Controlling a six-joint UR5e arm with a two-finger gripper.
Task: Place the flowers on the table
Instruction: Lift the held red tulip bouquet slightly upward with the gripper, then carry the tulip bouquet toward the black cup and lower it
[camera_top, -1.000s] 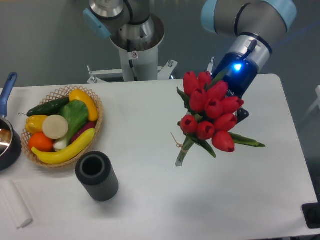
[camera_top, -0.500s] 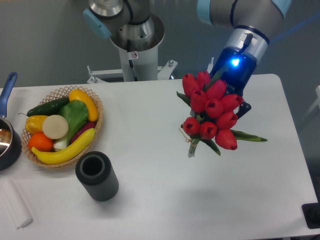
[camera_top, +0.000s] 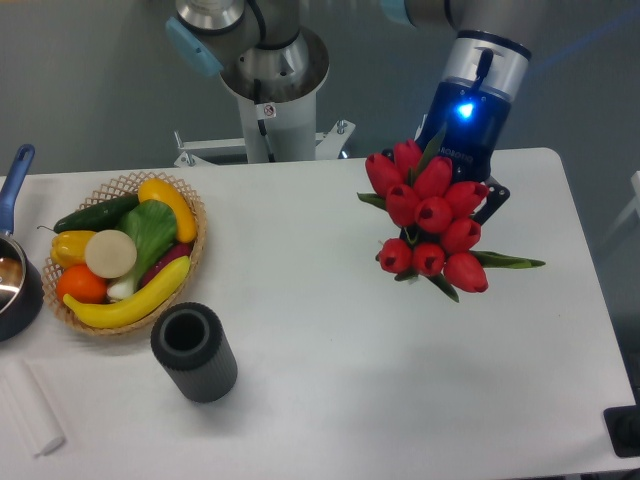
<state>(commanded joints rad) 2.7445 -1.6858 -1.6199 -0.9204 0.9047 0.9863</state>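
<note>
My end effector hangs over the far right part of the tabletop, its blue light lit on the wrist above it. It is closed around the flowers, though the blooms hide the fingers themselves, apart from a dark piece showing at the bunch's right edge. The red heads face the camera in a tight cluster, with a green leaf poking out to the right and another at the upper left. The stems are hidden behind the heads, so I cannot tell whether their ends touch the tabletop. Well apart on the left sits a wicker basket of fruit and vegetables, with a dark cylinder standing just in front of it. A pan with a blue handle sits at the left edge.
</note>
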